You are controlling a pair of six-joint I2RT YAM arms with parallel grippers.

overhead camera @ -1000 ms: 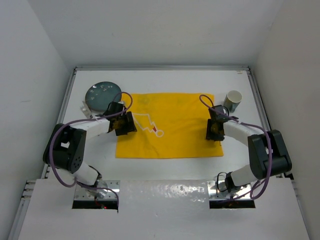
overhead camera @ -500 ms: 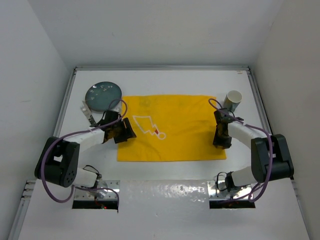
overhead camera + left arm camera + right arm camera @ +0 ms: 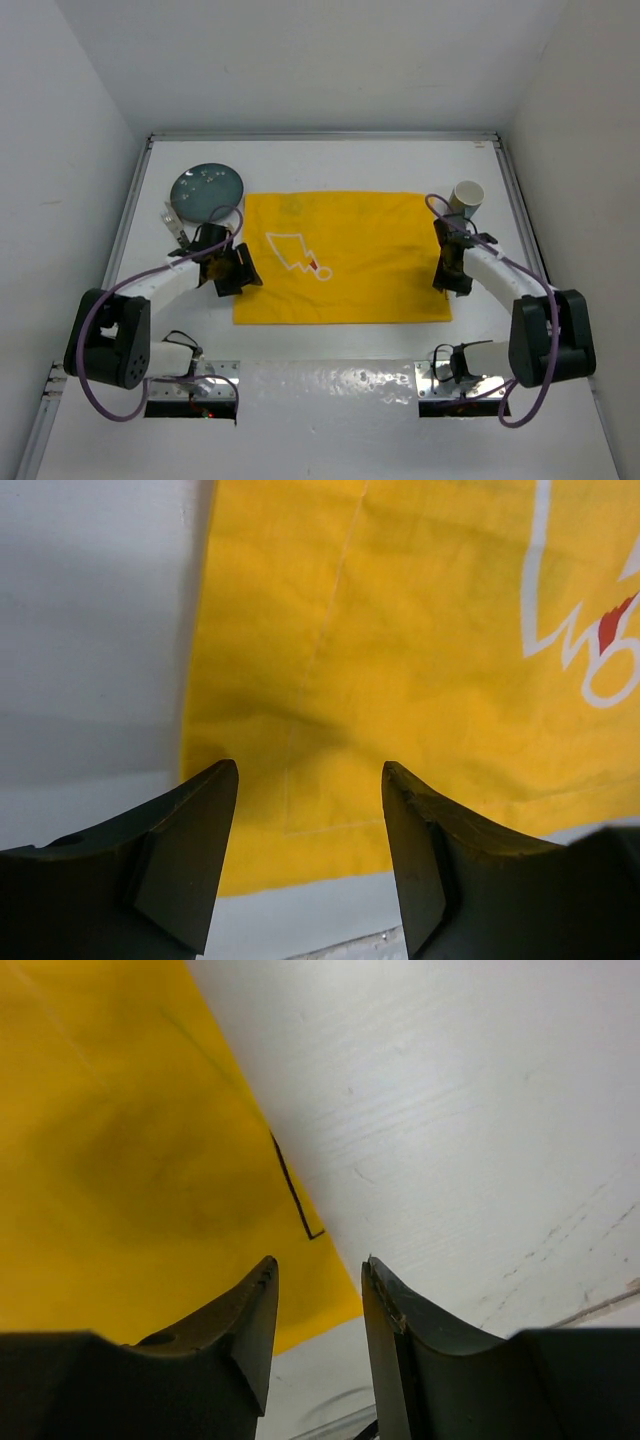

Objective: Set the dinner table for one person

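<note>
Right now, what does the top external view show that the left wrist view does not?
Only the top view: a dark round plate and a white cup. Only the wrist view: the left hand seen open and empty, and stitching along the placemat. Both: the yellow placemat with its white outline drawing, on the white dinner table.

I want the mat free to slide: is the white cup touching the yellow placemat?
Apart. The top view shows a strip of bare table between the cup and the placemat's right edge.
</note>
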